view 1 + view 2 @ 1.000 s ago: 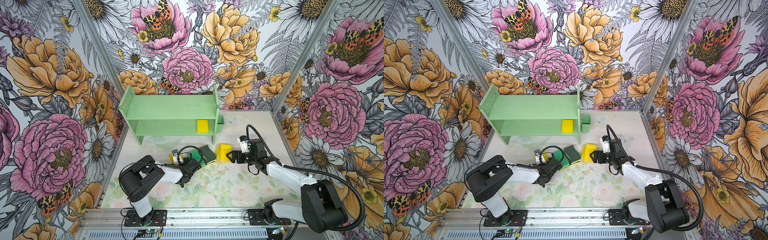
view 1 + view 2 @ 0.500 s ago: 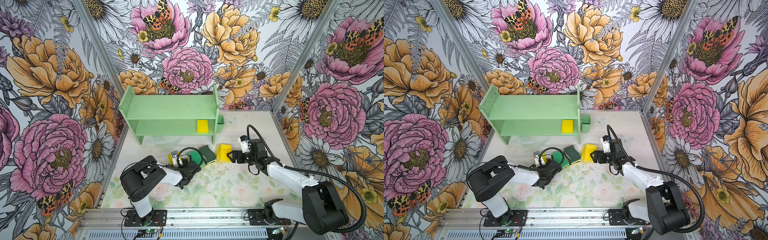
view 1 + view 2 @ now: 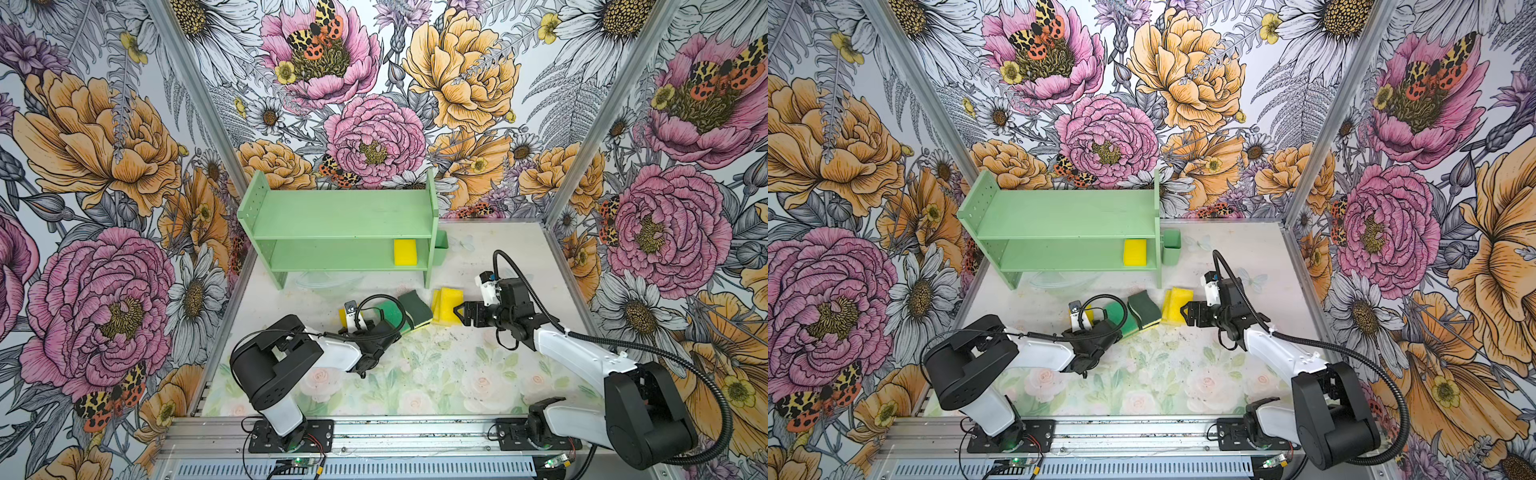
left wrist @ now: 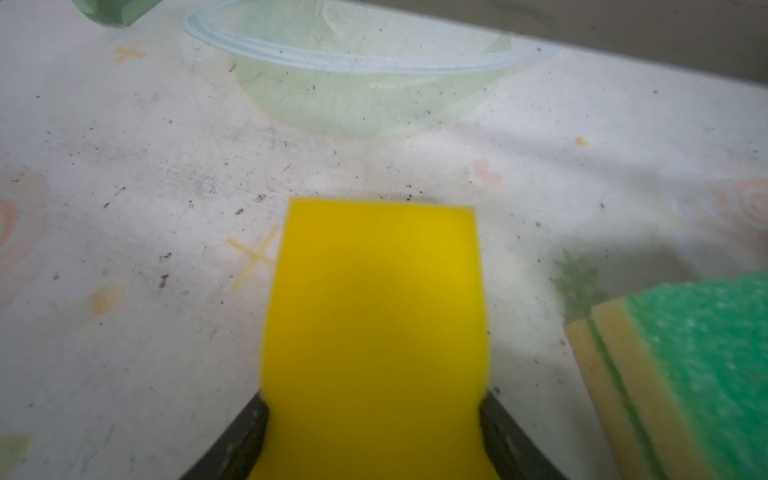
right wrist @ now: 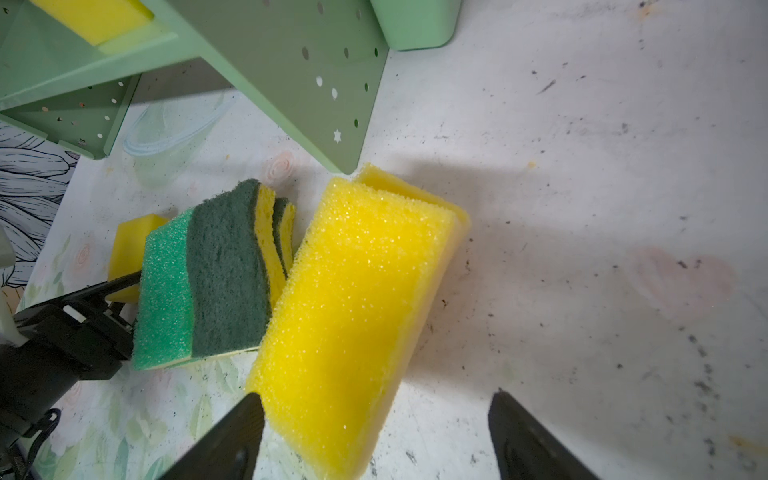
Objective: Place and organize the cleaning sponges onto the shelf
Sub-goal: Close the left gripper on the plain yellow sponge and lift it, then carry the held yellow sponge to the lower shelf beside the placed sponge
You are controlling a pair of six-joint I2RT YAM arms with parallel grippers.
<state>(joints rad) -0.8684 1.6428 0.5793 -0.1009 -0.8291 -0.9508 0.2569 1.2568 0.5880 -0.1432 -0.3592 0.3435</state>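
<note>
- Shelf: stands on the surface by its far edge, nearer the far left corner.
- Shelved sponge: yellow, flat on the lower tier, at its right end.
- Cup: green, on the outside of the shelf's right panel.
- Left claw: I see it clamped on the gripped sponge, a plain yellow one, with a jaw on each long side. I cannot tell whether it touches the surface.
- Bright-green sponge: mid-surface, just beside the left claw.
- Dark-green sponges: two wavy ones, tilted on edge against the bright-green sponge.
- Yellow pair: two stacked and tilted, touching the dark-green sponges, just in front of the shelf's right leg.
- Right claw: I see the jaws apart and holding nothing; the top sponge's near corner lies between them, beside one jaw.
</note>
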